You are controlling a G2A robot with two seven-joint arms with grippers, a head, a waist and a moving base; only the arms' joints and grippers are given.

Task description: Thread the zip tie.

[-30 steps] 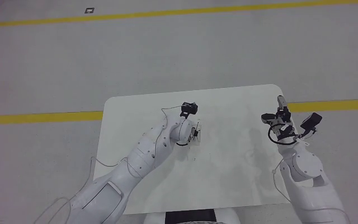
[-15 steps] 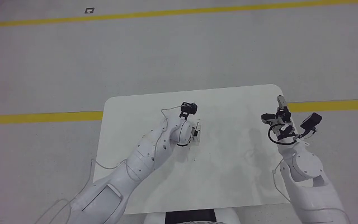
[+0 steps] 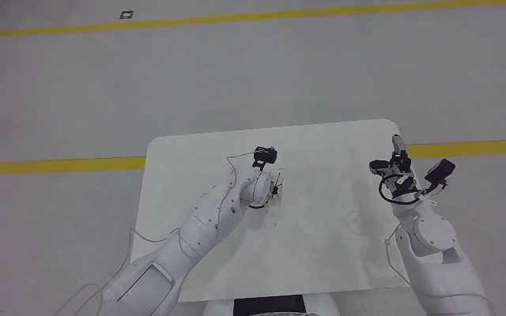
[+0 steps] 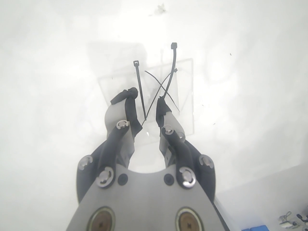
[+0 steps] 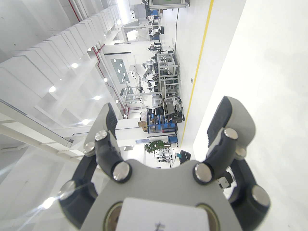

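A black zip tie (image 4: pixel 140 90) lies on a clear tray (image 4: pixel 187 97) near the middle of the white table (image 3: pixel 332 237), its square head pointing away from the left gripper (image 4: pixel 147 98). That gripper hangs low over the tray with its fingers (image 4: pixel 131 106) spread and nothing held; the tie runs between them, just beside one pad. A second zip tie (image 4: pixel 171 73) lies close by, crossed by thinner ones (image 4: pixel 156 81). The right gripper (image 5: pixel 166 105) is well apart at the table's right edge, spread wide and empty, aimed out toward the room
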